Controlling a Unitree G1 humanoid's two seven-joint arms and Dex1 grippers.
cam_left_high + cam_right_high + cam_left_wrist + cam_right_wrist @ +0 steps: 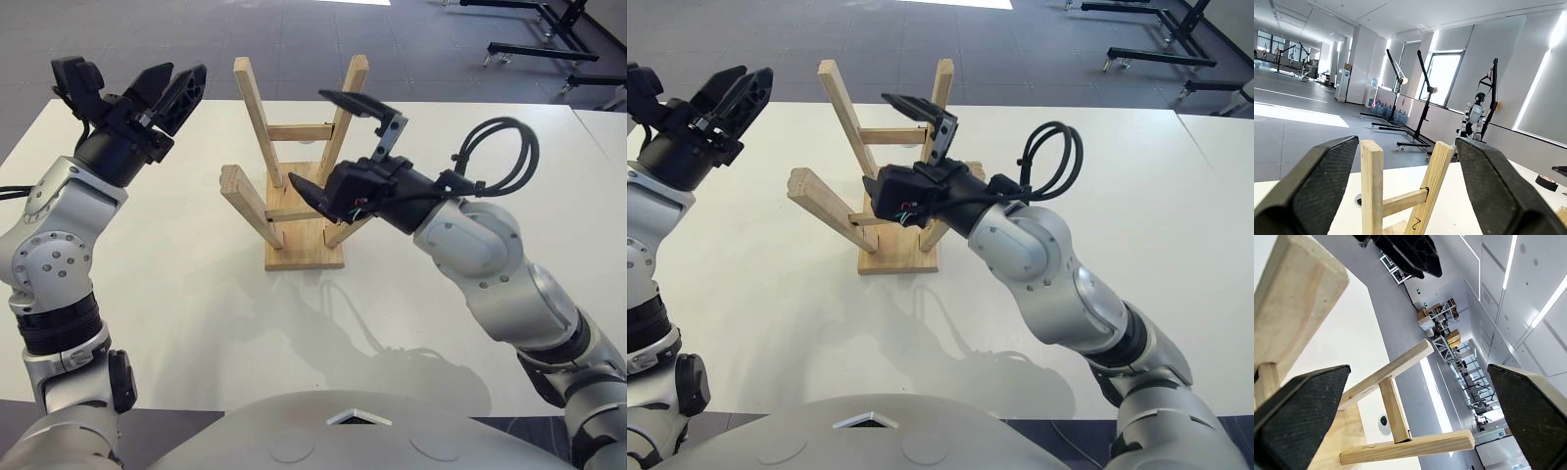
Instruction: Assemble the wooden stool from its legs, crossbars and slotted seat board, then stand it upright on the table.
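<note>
Your pale wooden stool [294, 196] sits upside down mid-table [176, 294], its flat seat board [304, 257] down and its square legs splayed upward, joined by thin crossbars [301, 132]. Your right gripper [309, 142] spreads its black textured fingers wide at the right-hand legs, gripping nothing. The left gripper [183, 73] hangs raised at the left, partly open and empty.

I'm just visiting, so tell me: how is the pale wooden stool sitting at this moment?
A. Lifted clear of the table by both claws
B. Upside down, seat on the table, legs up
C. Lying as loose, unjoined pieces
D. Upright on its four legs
B: the pale wooden stool has its flat seat board lying on the white table, and its legs, joined by crossbars, point upward.
</note>
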